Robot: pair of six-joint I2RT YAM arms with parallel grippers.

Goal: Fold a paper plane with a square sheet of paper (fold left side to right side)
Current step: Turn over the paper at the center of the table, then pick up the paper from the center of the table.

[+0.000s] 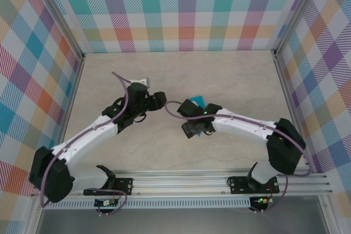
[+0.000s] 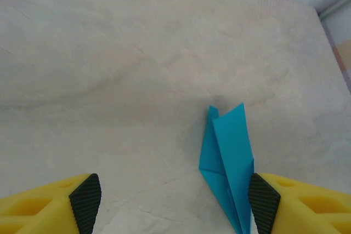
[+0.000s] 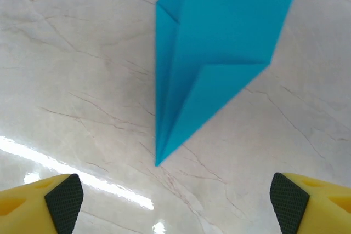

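Left gripper [image 1: 158,100] stands over the middle of the worktop [image 1: 181,72], slightly left of centre, its arm reaching in from the near left corner. In its wrist view the left gripper [image 2: 174,204] has its jaws well apart with nothing clamped; bare, pale marbled worktop [image 2: 137,53] shows in the gap. The paper plane [image 2: 229,154], turquoise-blue with layered creases, lies flat there, its narrow end running down just beside the black pad [image 2: 264,204] on that view's right side. Whether paper and pad touch cannot be told. From above, the paper plane [image 1: 198,101] shows as a small turquoise patch close to the worktop's centre, a little toward the right edge, between the two wrists and largely covered by the right one. Right gripper [image 1: 189,109] sits just beside that patch, its arm reaching in from the near right corner. In its wrist view the right gripper [image 3: 175,204] is likewise spread wide and holds nothing. The paper plane [image 3: 214,47] lies flat on the worktop [image 3: 77,53] beyond the fingertips, apart from both pads, pointed tip aimed toward the gap between them.
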